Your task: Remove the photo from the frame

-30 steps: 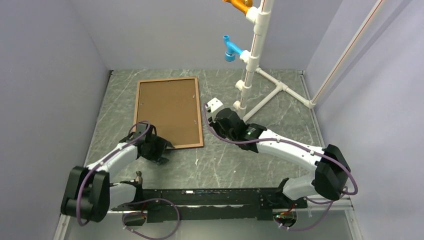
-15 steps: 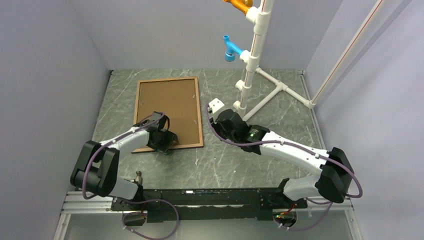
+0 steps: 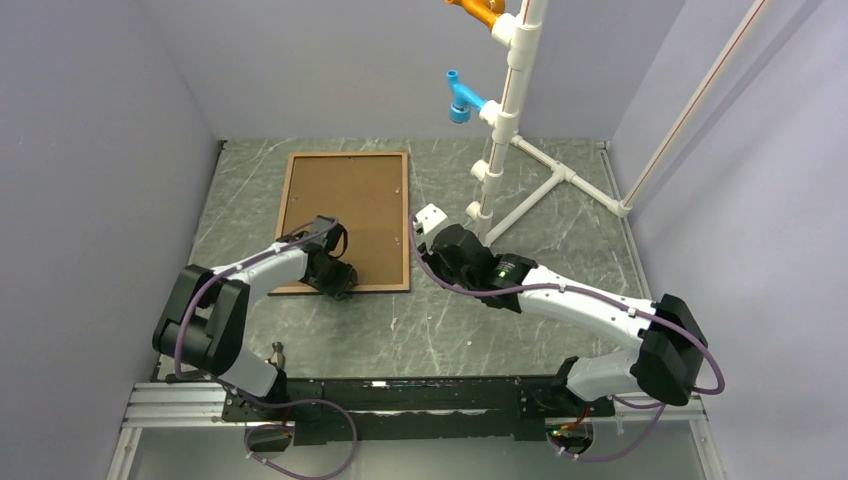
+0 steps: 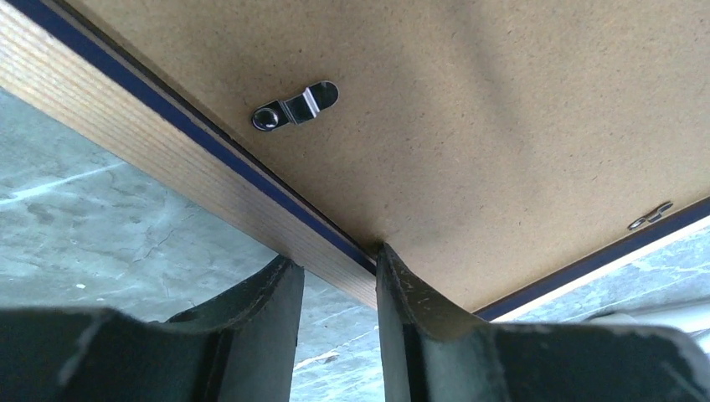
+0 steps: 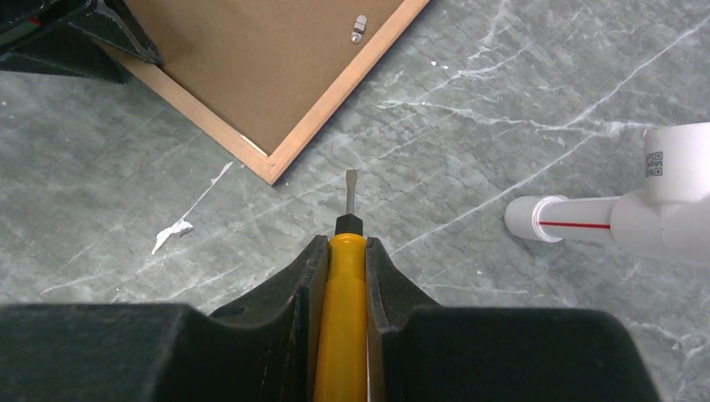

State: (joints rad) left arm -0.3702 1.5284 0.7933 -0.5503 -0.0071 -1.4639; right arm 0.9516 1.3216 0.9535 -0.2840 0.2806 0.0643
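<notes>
Left wrist: wood-grain frame [image 4: 167, 176] rail

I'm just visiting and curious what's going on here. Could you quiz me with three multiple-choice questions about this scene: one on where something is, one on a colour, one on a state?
1. Where is the left gripper?
A. at the frame's near edge
B. by the white pipes
C. raised high

2. What colour is the screwdriver handle?
A. red
B. yellow
C. green

3. How does the frame lie?
A. upright
B. face up
C. back side up

Answers: 1 A, its fingers straddle that edge. 2 B, seen in the right gripper. 3 C, brown board and turn clip show.
</notes>
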